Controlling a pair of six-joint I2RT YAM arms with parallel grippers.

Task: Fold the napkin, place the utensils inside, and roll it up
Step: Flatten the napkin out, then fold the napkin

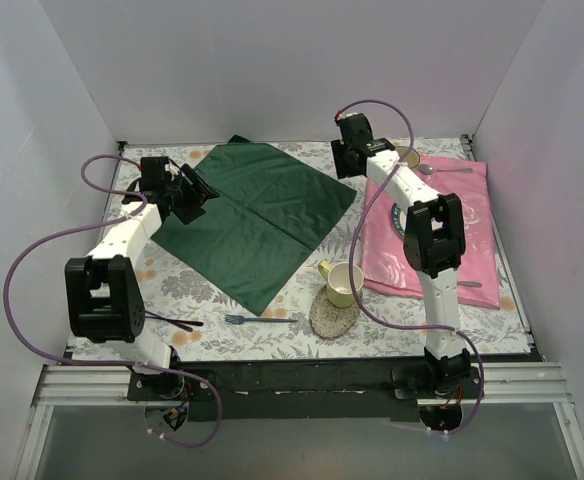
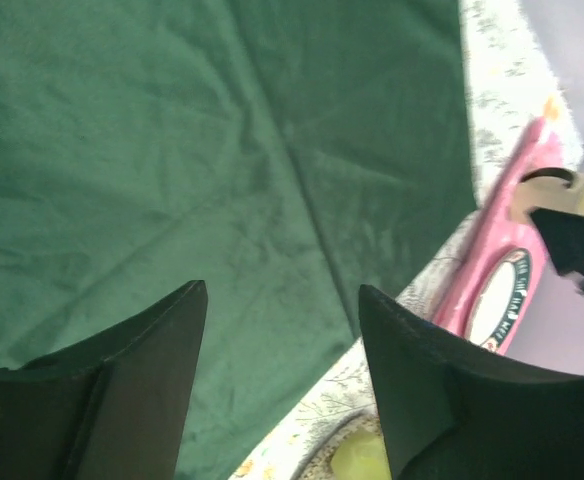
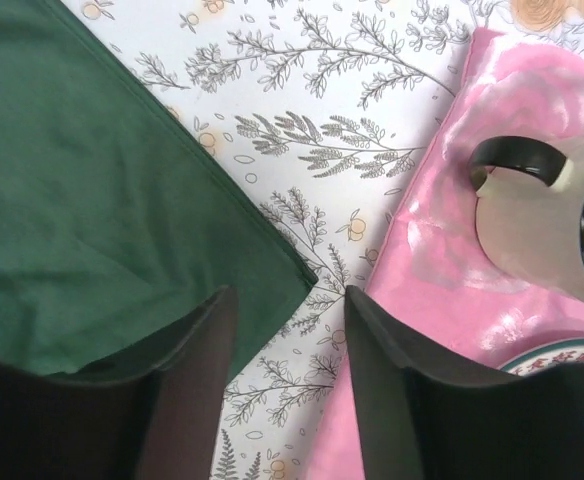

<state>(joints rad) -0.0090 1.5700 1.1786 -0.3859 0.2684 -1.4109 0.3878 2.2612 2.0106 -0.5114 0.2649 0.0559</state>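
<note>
Floral tablecloth (image 1: pixel 222 340). Dark green napkin (image 1: pixel 252 215) spread flat toward far-left corner. Slate-blue fork (image 1: pixel 262 319) near front edge, apart from napkin. Jaws of left gripper (image 2: pixel 282 295) and right gripper (image 3: pixel 287 300) parted, empty, left over napkin, right near its edge. Plate (image 2: pixel 497 300) rim lettering illegible.

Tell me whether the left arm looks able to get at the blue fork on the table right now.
Probably yes. The fork lies bare on the table near the front edge, apart from the napkin and cup, nothing over it. The left gripper is open above the napkin.
</note>
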